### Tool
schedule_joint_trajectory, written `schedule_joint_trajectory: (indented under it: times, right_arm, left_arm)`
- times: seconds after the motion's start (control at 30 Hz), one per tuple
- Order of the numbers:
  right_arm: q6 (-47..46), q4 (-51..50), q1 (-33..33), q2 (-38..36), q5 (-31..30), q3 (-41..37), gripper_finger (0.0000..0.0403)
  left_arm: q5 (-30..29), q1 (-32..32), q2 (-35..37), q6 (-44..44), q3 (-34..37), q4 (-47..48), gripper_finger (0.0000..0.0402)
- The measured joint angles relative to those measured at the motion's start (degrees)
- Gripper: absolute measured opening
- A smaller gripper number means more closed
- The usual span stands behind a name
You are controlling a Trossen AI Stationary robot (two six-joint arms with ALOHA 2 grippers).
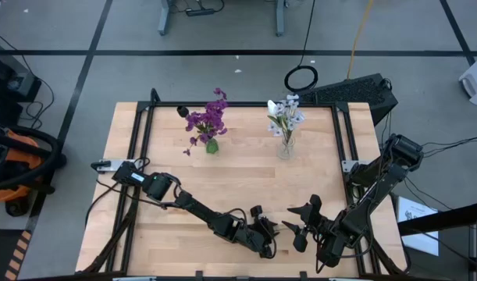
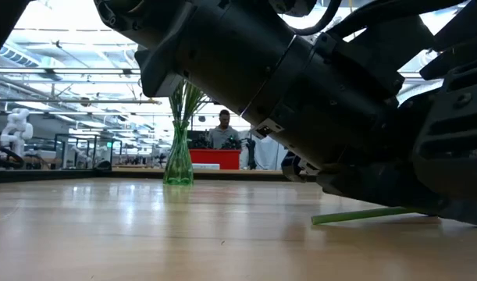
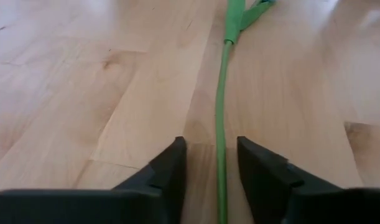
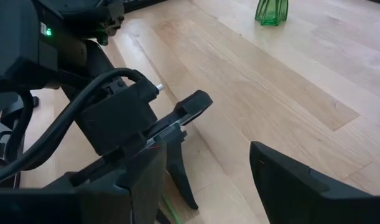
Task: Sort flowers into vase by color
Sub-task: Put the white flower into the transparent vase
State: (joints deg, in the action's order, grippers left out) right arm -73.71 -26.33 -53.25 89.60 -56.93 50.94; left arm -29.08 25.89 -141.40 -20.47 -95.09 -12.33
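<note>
A green flower stem [image 3: 221, 106] lies flat on the wooden table; a stretch of this stem [image 2: 363, 215] pokes out under the arm in the low view. Its blossom is out of view. My left gripper [image 3: 211, 146], low near the table's front edge [image 1: 267, 234], is open, with one finger on each side of the stem and not touching it. My right gripper [image 1: 302, 224] hangs open just right of it, holding nothing. At the back stand a green vase [image 1: 212, 146] with purple flowers [image 1: 208, 119] and a clear vase [image 1: 286, 148] with white flowers [image 1: 286, 112].
A black frame [image 1: 144, 133] borders the table's left, right and far sides. The two grippers stand close together at the front middle. In the low view the green vase [image 2: 178, 162] stands far back, and a person shows in the room behind it.
</note>
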Motion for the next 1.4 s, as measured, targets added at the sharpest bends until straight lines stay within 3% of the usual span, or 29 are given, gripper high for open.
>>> schedule_joint_trajectory:
  times: [0.2, 0.27, 0.77, 1.13, 1.27, 1.4]
  right_arm:
    - [0.0, 0.0, 0.0, 0.0, 0.0, 0.0, 0.0222]
    - [0.0, 0.0, 0.0, 0.0, 0.0, 0.0, 0.0222]
    - [2.5, 2.8, 0.0, 0.0, 0.0, 0.0, 0.0222]
    - [5.8, 5.3, -0.1, 0.0, -0.2, 0.0, 0.0222]
    - [5.8, 5.4, -0.1, 0.0, -0.2, 0.0, 0.0222]
    - [5.8, 5.4, -0.2, 0.0, -0.2, 0.0, 0.0222]
  left_arm:
    - [-0.5, -0.3, 0.0, -0.1, 0.0, 0.2, 0.0031]
    - [-0.5, -0.3, 0.0, -0.1, 0.0, 0.2, 0.0012]
    - [-0.2, 0.1, 1.0, -0.2, 0.0, 3.8, 0.0006]
    - [-1.7, 2.7, 10.0, -5.1, 0.0, 26.1, 0.0010]
    - [-5.7, 4.8, 13.4, -8.6, 0.0, 35.3, 0.0011]
    - [-14.1, 7.5, 17.1, -17.3, 0.0, 48.7, 0.0012]
